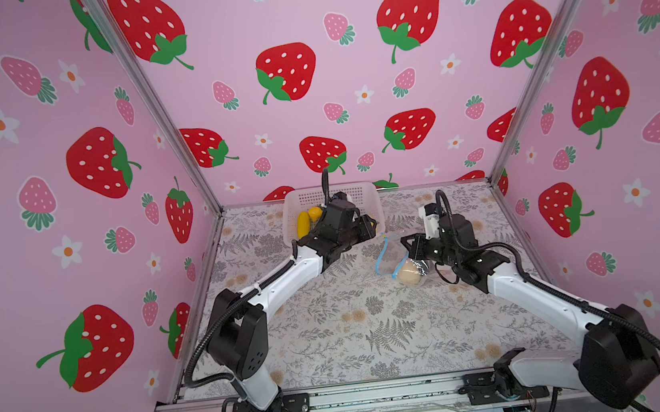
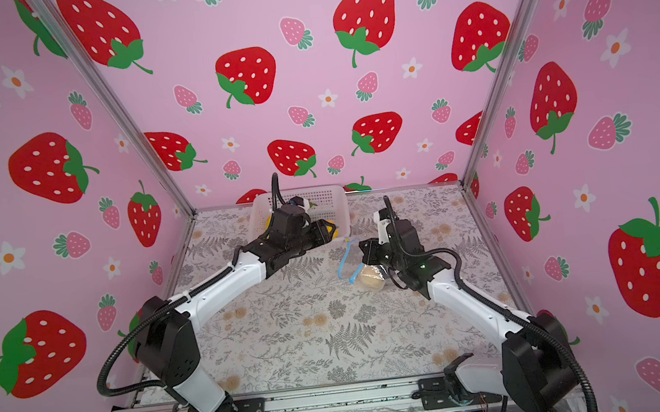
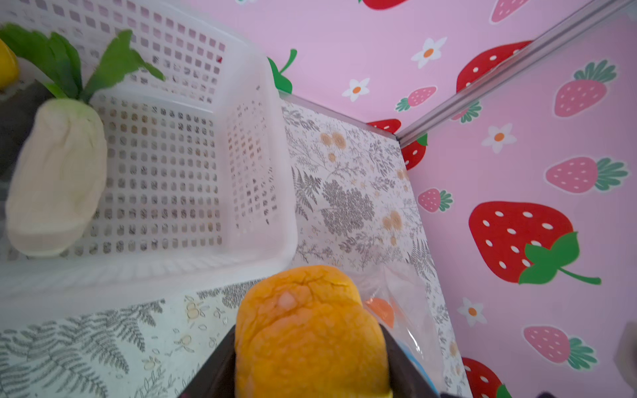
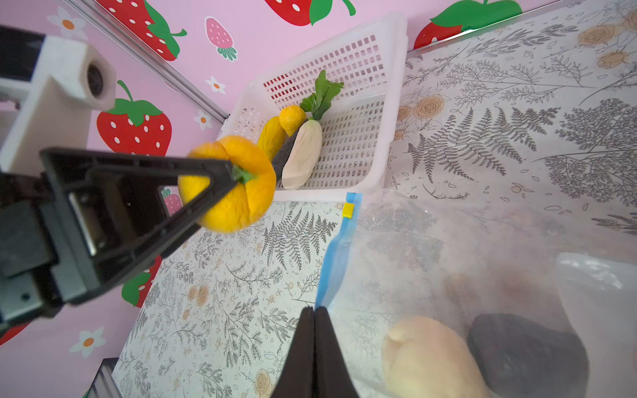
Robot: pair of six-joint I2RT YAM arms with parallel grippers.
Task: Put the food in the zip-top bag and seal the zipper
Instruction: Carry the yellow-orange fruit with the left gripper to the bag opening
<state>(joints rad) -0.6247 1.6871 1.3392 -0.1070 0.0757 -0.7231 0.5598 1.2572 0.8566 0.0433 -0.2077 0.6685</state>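
Observation:
My left gripper [image 1: 370, 225] is shut on an orange toy fruit [image 3: 310, 327] with a green stem [image 4: 241, 175], held above the table between the basket and the zip-top bag [image 4: 448, 258]. The clear bag [image 1: 418, 266] lies on the table. Its blue zipper [image 4: 336, 255] has a yellow slider [image 4: 348, 210] at the far end. My right gripper [image 4: 314, 310] is shut on the zipper strip, holding that edge up. Inside the bag lie a beige ball [image 4: 427, 358] and a dark piece [image 4: 527, 351].
A white mesh basket [image 1: 377, 210] stands at the back against the wall. It holds a white radish [image 4: 303, 155] with green leaves, two yellow pieces [image 4: 272, 136] and a dark piece [image 4: 284, 155]. Pink walls enclose three sides.

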